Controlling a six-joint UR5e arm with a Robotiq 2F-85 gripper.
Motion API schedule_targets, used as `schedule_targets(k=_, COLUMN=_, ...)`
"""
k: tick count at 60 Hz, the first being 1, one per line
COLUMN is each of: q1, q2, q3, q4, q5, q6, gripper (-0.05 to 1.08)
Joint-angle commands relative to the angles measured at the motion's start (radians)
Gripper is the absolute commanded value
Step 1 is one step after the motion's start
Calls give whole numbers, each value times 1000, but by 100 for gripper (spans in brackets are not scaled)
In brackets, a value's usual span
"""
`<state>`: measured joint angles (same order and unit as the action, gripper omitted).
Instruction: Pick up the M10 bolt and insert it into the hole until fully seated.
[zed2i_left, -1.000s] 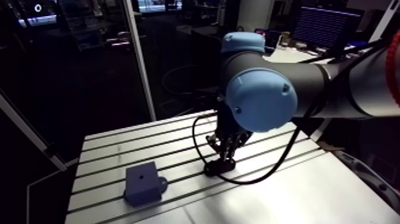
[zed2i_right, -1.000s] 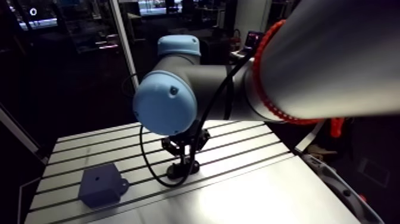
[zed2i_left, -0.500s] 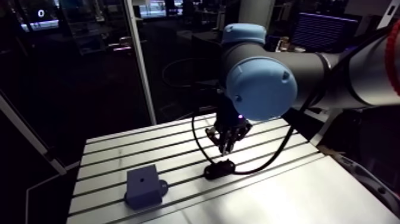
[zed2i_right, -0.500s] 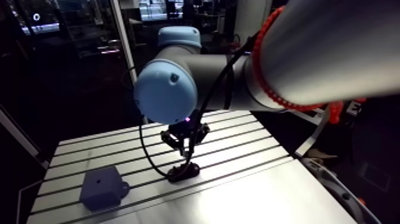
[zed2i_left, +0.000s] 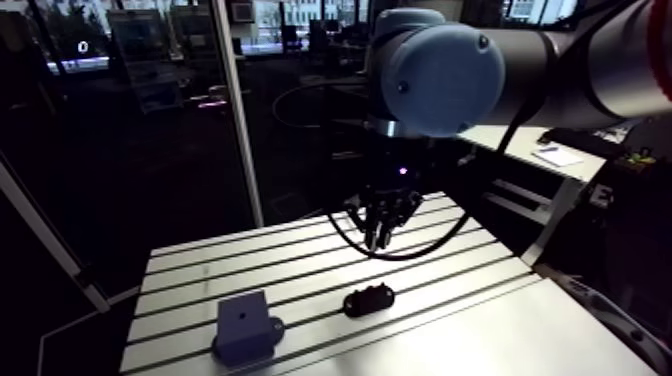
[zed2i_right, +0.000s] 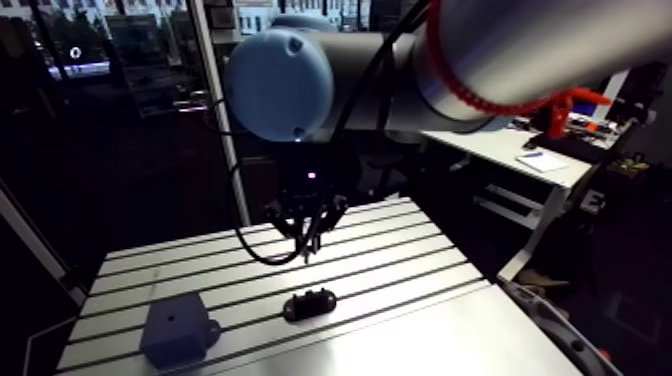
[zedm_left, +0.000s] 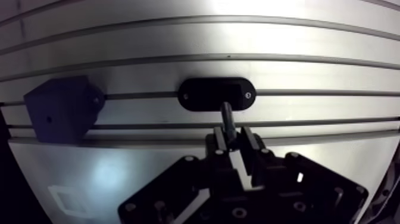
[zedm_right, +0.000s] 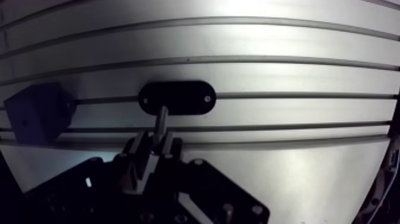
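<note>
Arm view and wrist view, same instant. In the arm view I see the gripper (zed2i_left: 384, 232) hanging clear above the slotted table (zed2i_left: 470, 330), well apart from its surface. At this range it is small and dark, and I cannot make out anything in its grasp. On the table below it lies a black oval holder (zed2i_left: 368, 299). Apart from the holder, to one side, stands a blue-grey block (zed2i_left: 245, 327) with a small dark hole (zed2i_left: 240, 312) in its upper face. The wrist view supplies what the arm view lacks: the two fingers (zedm_left: 248, 142) are clamped on the M10 bolt (zedm_left: 227, 116), whose dark shank sticks out past the fingertips toward the table. From this camera the shank's tip overlaps the near edge of the holder, which lies across a table slot and has a small pale dot at each end. The arm view corrects that impression, since it shows the gripper high above the holder, not touching it. In the wrist view the block sits beside the holder along the same slot, off to one side of the gripper, and I can hardly make out its hole. The bolt's head is hidden between the fingers.
</note>
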<state>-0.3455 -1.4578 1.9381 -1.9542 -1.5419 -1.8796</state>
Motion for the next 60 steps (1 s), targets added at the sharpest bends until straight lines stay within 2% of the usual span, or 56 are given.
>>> schedule_targets(k=1, q1=17, q2=-16, q3=-112, q4=214, q5=1, q6=27, gripper=108)
schedule_targets(k=6, q1=47, q2=-8, q3=-159, q4=288, q5=0, q6=41, gripper=108)
schedule_targets(k=19, q1=110, q2=35, q3=-215, q4=329, q5=-5, q6=43, gripper=108)
schedule_targets(k=21, q1=136, q2=61, q3=-233, q4=350, q5=-15, q6=44, gripper=108)
schedule_targets(k=26, q1=163, q2=85, q3=-253, q4=366, q5=-23, q6=55, gripper=108)
schedule_targets(k=32, q1=212, q2=119, q3=-289, q4=387, q5=-44, q6=70, gripper=108)
schedule_targets(k=34, q1=242, q2=144, q3=-318, q4=407, q5=-51, q6=72, gripper=108)
schedule_targets(k=47, q1=310, q2=189, q3=-403, q4=457, q5=-53, q6=72, gripper=108)
schedule_targets(k=49, q1=335, q2=200, q3=-420, q4=469, q5=-55, q6=72, gripper=108)
schedule_targets(k=60, q1=384, q2=229, q3=-447, q4=481, q5=-59, q6=79, gripper=108)
